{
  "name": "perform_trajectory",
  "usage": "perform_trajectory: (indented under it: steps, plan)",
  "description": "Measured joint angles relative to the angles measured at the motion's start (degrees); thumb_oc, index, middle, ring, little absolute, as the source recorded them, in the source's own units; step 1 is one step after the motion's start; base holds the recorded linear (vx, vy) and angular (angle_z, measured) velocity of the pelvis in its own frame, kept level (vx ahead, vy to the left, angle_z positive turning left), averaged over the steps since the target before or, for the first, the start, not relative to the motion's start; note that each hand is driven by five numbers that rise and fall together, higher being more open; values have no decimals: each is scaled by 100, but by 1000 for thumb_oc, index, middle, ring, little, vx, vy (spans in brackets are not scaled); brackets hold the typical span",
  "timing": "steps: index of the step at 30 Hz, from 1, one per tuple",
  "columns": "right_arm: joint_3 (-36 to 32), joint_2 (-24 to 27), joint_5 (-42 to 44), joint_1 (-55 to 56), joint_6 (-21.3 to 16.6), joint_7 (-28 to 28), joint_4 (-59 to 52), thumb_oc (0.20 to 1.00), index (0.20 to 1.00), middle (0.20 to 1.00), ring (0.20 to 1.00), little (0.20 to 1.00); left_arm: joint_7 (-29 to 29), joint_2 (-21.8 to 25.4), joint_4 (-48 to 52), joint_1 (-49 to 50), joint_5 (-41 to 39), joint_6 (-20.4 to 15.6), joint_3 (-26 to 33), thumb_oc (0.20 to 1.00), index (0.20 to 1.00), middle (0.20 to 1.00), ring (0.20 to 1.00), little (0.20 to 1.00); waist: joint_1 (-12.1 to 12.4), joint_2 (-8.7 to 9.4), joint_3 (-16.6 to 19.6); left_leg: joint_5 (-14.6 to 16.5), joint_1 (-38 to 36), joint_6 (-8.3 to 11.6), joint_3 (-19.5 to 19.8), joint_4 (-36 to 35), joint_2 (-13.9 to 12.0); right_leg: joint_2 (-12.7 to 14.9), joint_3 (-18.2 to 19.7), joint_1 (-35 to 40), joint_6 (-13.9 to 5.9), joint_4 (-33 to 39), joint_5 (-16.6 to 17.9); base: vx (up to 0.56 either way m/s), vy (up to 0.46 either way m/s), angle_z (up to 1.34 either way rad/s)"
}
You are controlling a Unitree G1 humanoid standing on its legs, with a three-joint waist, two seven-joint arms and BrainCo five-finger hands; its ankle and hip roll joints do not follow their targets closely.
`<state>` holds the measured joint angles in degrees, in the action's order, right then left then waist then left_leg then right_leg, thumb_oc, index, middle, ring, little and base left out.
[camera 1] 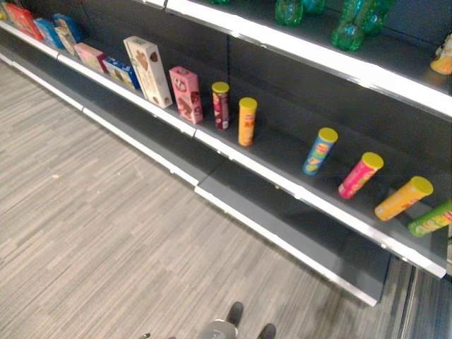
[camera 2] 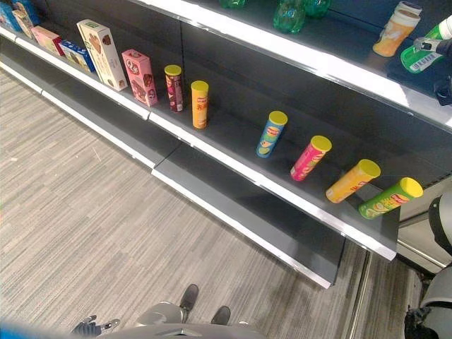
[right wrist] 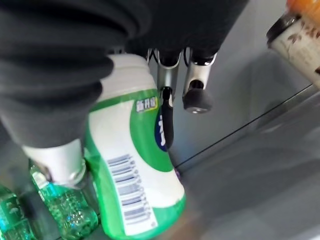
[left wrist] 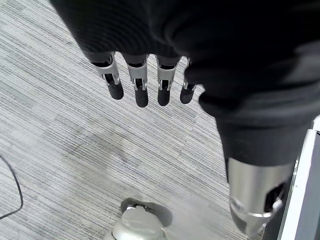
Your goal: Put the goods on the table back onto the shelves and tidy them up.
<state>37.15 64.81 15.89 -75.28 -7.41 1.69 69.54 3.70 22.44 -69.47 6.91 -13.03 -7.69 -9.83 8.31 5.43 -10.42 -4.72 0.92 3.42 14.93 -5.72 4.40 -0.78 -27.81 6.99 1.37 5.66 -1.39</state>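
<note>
Up at the top shelf (camera 2: 296,53), the right hand (camera 2: 443,48) has its fingers (right wrist: 196,90) and thumb curled round a green-and-white bottle (right wrist: 135,170), held over the shelf board just beside a tan cup (camera 2: 395,30) and near green bottles (camera 2: 291,14). On the middle shelf (camera 2: 233,152) stand boxes (camera 2: 138,76) and two upright cans (camera 2: 200,104); four more cans (camera 2: 272,133) stand further along toward the right. Hanging over the floor (left wrist: 60,140), the left hand (left wrist: 150,60) points its straight fingers (left wrist: 141,87) down, holding nothing.
</note>
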Motion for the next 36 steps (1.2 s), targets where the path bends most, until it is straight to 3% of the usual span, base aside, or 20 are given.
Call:
perform_trajectory:
  steps: [6,24,31,36]
  plan:
    - [165,-16,-1,-15,94,-105,119,200,200,200,200,200,-6,1,63,11,-34,-55,0,1000,1000,1000,1000,1000,142,-70,-49,-5,2,7,15,0,-3,-4,-21,2,8,0,-19,4,-3,1]
    - [217,-62,40,-412,100,-167,314,200,200,200,200,200,-21,21,238,11,-39,-102,0,1000,1000,1000,1000,1000,190,-104,-203,-65,110,34,153,1,4,-15,-163,-68,25,0,-34,6,-5,4]
    - [621,-61,-27,-565,99,-211,310,200,200,200,200,200,-30,21,305,15,-41,-102,0,1000,1000,1000,1000,1000,182,-91,-203,-73,106,29,151,2,-2,-17,-165,-65,34,0,-27,0,0,0]
    - [894,-56,-247,-620,103,-246,301,200,200,200,200,200,-35,27,344,-16,-40,-104,5,1000,1000,1000,1000,1000,132,16,-229,-100,87,-5,148,31,-6,-20,-160,-53,40,0,-23,0,0,0]
